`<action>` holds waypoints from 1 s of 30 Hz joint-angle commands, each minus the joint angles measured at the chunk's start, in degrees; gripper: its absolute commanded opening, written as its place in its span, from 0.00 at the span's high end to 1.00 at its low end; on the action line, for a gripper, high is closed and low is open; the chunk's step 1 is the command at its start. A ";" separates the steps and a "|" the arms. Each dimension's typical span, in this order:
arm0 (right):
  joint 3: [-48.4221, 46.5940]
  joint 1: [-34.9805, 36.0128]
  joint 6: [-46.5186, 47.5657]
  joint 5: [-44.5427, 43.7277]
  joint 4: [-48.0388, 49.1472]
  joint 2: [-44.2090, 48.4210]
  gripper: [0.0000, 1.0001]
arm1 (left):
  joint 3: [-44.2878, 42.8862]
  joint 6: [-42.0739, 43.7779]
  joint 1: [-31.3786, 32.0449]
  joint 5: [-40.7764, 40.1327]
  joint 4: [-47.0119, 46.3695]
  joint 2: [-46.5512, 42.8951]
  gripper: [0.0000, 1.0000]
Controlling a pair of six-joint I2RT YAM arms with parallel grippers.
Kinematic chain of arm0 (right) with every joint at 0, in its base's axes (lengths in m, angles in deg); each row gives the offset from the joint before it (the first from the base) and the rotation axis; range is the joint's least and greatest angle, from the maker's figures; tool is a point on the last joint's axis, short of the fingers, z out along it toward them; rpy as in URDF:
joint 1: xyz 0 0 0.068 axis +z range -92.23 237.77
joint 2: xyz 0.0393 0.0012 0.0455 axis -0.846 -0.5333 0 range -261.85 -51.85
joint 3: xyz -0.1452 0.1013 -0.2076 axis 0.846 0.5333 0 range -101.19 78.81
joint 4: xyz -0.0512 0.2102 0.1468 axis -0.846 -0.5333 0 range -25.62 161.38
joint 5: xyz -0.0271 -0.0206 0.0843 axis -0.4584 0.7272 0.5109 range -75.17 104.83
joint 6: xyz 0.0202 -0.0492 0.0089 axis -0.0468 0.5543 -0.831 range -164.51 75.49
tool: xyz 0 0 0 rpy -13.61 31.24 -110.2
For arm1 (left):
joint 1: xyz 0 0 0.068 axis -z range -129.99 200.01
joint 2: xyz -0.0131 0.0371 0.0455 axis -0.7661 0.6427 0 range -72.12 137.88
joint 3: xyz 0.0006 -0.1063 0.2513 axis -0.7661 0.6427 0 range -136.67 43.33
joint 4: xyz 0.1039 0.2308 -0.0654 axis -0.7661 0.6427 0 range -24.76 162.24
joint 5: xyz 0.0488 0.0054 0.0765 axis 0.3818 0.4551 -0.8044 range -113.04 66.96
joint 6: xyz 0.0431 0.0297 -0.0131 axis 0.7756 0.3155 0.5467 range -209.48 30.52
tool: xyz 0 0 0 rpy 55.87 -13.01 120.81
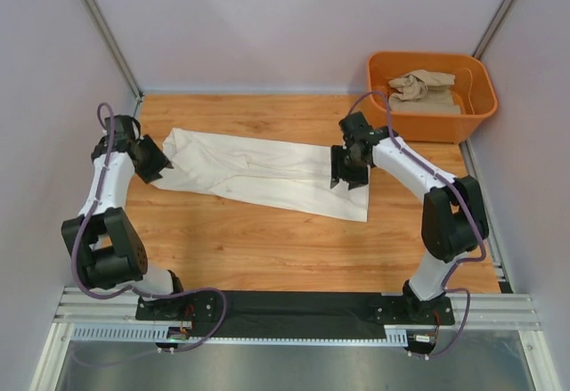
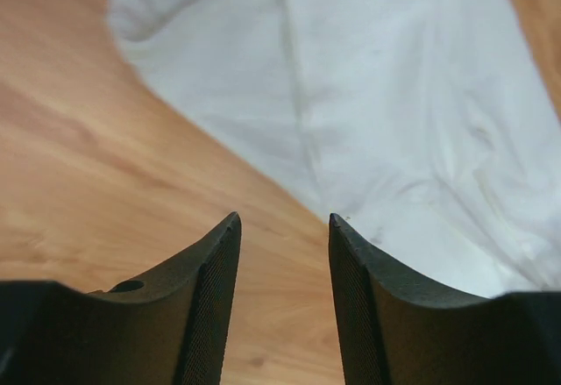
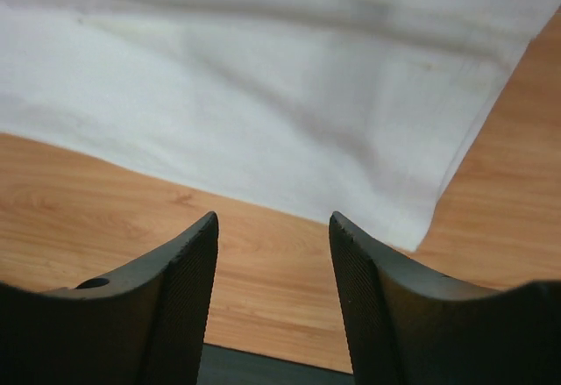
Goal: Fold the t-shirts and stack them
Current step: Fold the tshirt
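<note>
Wooden table, with the cream-white t-shirt laid across it as a long folded strip. Visible only from above: orange tub at the far right corner, sandy beige t-shirt crumpled inside. Left gripper at the strip's left end, right gripper at its right end. Visible only at the wrists: both sets of jaws parted and clasping nothing, bare wood between them, cloth just beyond.

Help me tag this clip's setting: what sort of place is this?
Probably a robotics lab cell, not a home: pale panel walls on metal framing enclose a wooden tabletop, with a left arm and right arm bolted to its near-edge rail.
</note>
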 commanded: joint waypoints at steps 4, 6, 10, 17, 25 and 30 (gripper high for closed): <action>-13.54 -1.36 6.36 -6.19 -0.45 -13.33 0.39 | -4.06 -10.62 11.58 7.33 -11.05 11.60 0.47; -14.25 -1.36 6.98 -7.25 0.95 -15.09 0.38 | -8.18 -12.90 14.13 4.53 -10.27 17.12 0.46; -11.45 -1.36 6.99 -9.54 2.53 -17.12 0.38 | -15.57 -18.79 14.93 -0.93 -2.64 26.55 0.45; 1.91 -0.39 2.25 -10.07 5.61 -12.30 0.37 | -31.92 -13.90 14.93 -2.53 8.10 40.35 0.46; 14.22 6.02 -10.05 8.70 8.51 -3.07 0.37 | -52.05 -2.29 15.01 0.03 13.29 52.14 0.48; 8.97 7.43 -7.11 5.77 4.83 2.13 0.36 | -42.51 2.47 16.77 -1.63 8.47 36.00 0.39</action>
